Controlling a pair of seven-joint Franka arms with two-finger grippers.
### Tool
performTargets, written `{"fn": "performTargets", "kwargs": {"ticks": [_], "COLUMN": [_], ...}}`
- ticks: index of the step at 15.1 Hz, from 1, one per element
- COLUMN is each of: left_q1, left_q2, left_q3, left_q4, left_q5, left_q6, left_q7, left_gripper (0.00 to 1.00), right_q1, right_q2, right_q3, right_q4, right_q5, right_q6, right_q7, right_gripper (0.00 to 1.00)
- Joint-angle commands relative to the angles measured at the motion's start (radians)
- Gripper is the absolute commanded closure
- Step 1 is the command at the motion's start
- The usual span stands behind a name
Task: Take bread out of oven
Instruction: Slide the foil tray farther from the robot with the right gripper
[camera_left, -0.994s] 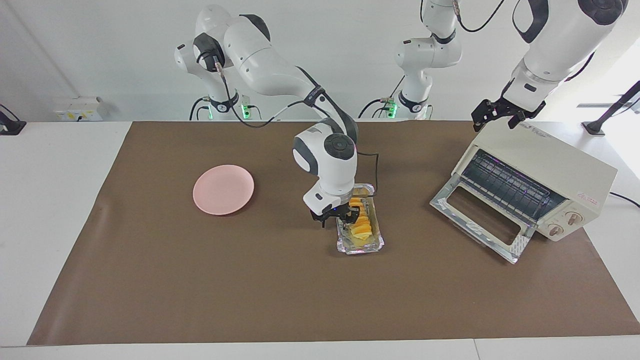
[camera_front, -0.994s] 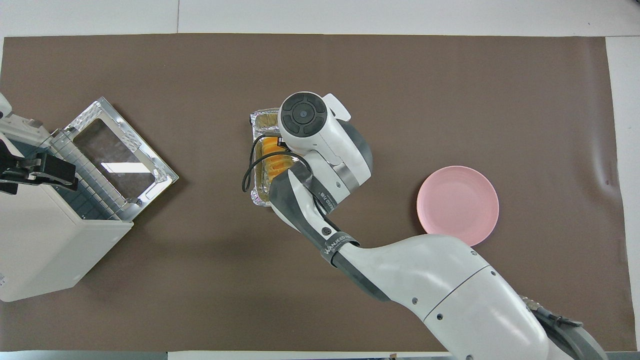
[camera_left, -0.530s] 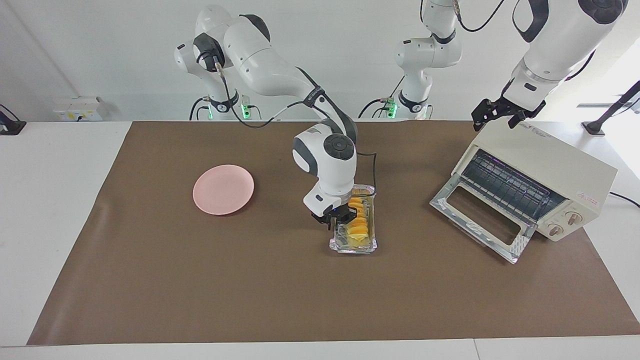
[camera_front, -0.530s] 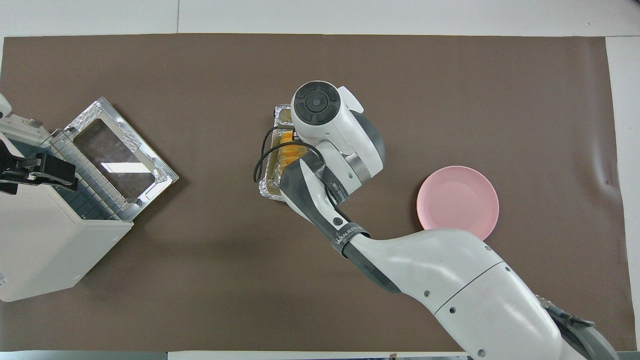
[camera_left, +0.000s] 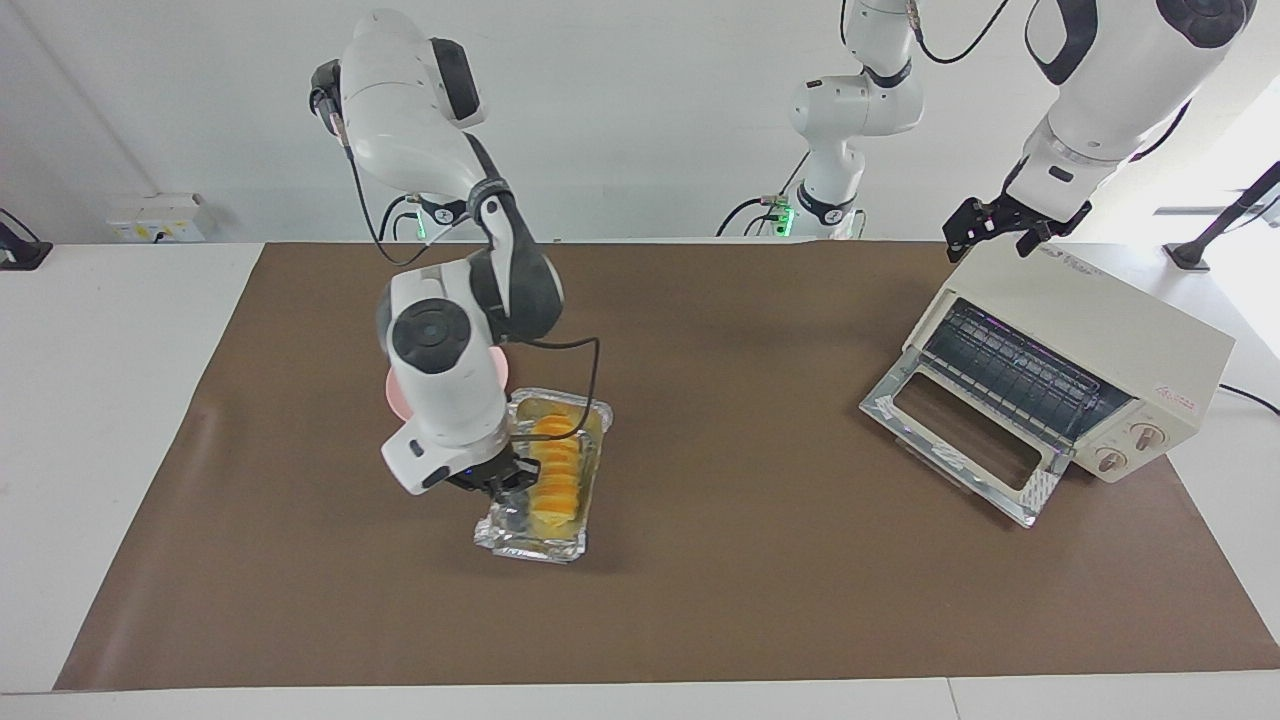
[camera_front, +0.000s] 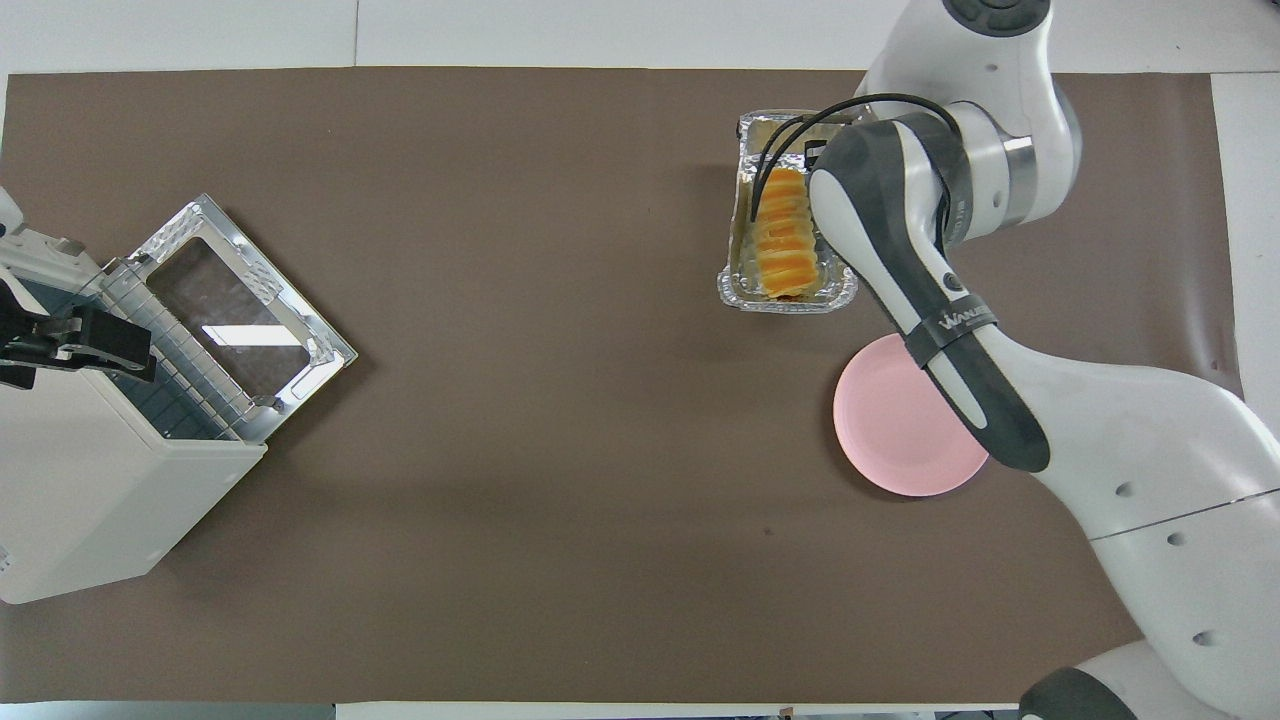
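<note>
The bread (camera_left: 555, 470) (camera_front: 785, 235), a ridged orange-yellow loaf, lies in a crinkled foil tray (camera_left: 530, 545) (camera_front: 745, 295). My right gripper (camera_left: 505, 480) is shut on the tray's long rim and holds it just above the mat, beside the pink plate. In the overhead view the right wrist hides that gripper. The cream oven (camera_left: 1100, 320) (camera_front: 90, 500) stands at the left arm's end with its glass door (camera_left: 960, 440) (camera_front: 240, 310) dropped open and its wire rack bare. My left gripper (camera_left: 995, 238) (camera_front: 75, 340) hangs open over the oven's top and waits.
A round pink plate (camera_left: 392, 395) (camera_front: 900, 440) lies on the brown mat (camera_left: 760, 600) toward the right arm's end, partly covered by the right arm. The oven's open door juts out over the mat.
The right arm has carried the tray with the bread from the middle of the mat toward the right arm's end, up beside the pink plate. The left arm has not moved.
</note>
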Motion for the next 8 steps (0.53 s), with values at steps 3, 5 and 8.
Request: {"fn": "performTargets", "kwargs": {"ticks": [3, 5, 8], "left_q1": [0.012, 0.012, 0.012], "left_q2": [-0.019, -0.019, -0.019], "left_q3": [-0.007, -0.007, -0.007], "left_q4": [-0.011, -0.011, -0.011], "left_q5": [-0.009, -0.009, -0.009], "left_q6": [-0.009, -0.009, -0.009], "left_q7": [-0.011, -0.009, -0.009], "left_gripper": [0.00, 0.00, 0.00], "right_q1": [-0.093, -0.121, -0.119], "right_q2": [0.035, 0.035, 0.024], "right_q3": [0.013, 0.013, 0.013], "right_q4": [-0.048, -0.098, -0.149], "right_q5": [0.009, 0.007, 0.007], "right_q6": [0.157, 0.217, 0.237], "right_q7": [-0.145, -0.195, -0.208], "right_gripper": [1.00, 1.00, 0.87]}}
